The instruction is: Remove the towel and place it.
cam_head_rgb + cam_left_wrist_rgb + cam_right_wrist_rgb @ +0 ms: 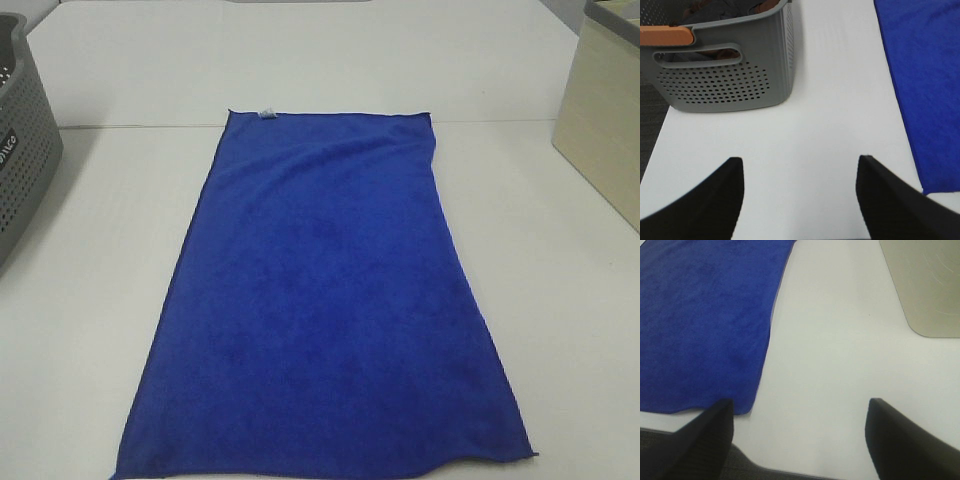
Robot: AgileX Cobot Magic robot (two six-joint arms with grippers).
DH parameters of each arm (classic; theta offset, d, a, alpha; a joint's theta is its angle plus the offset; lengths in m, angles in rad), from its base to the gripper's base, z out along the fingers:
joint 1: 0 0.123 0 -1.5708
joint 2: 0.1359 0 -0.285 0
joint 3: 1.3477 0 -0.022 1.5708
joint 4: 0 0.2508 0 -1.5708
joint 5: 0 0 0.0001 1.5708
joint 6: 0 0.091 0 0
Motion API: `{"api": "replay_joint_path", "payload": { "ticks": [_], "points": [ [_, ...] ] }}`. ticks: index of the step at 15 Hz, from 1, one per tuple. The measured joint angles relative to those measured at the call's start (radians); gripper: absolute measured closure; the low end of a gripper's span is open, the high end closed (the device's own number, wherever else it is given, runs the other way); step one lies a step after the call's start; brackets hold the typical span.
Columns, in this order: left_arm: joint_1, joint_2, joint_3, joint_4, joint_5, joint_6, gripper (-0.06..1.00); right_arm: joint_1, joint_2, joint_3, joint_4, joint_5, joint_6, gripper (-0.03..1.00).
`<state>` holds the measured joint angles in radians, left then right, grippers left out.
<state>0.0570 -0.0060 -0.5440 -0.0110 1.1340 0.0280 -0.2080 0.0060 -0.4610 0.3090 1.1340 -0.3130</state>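
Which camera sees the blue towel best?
The high camera: the towel lies flat, nearly all in view, with its white tag. Each wrist camera catches only one side edge and a corner.

A: What does the towel (325, 300) look like?
B: Royal-blue plush cloth, rectangular, with a small white tag (267, 112) on its far short edge.
A: How is it lying?
B: Spread flat and unfolded along the middle of the white table (90, 260), its near short edge at the table's near edge, slight ripples close to the far end
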Motion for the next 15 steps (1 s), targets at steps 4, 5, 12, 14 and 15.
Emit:
{"api": "replay_joint_path", "payload": {
  "ticks": [4,5,12,14,15],
  "points": [
    [0.000,0.000,0.024,-0.022,-0.049,0.032,0.33,0.000,0.000,0.000,0.000,0.000,0.000,0.24],
    [0.000,0.000,0.024,-0.030,-0.051,0.048,0.33,0.000,0.000,0.000,-0.001,-0.001,0.000,0.24],
    [0.000,0.000,0.024,-0.022,-0.052,0.065,0.33,0.010,0.000,0.000,-0.034,-0.001,0.000,0.24],
    [0.000,0.000,0.024,-0.013,-0.052,0.065,0.33,0.042,0.000,0.000,-0.034,-0.001,0.000,0.24],
    [0.000,0.000,0.024,-0.013,-0.052,0.065,0.33,0.060,0.000,0.000,-0.034,-0.001,0.000,0.24]
  ]
}}
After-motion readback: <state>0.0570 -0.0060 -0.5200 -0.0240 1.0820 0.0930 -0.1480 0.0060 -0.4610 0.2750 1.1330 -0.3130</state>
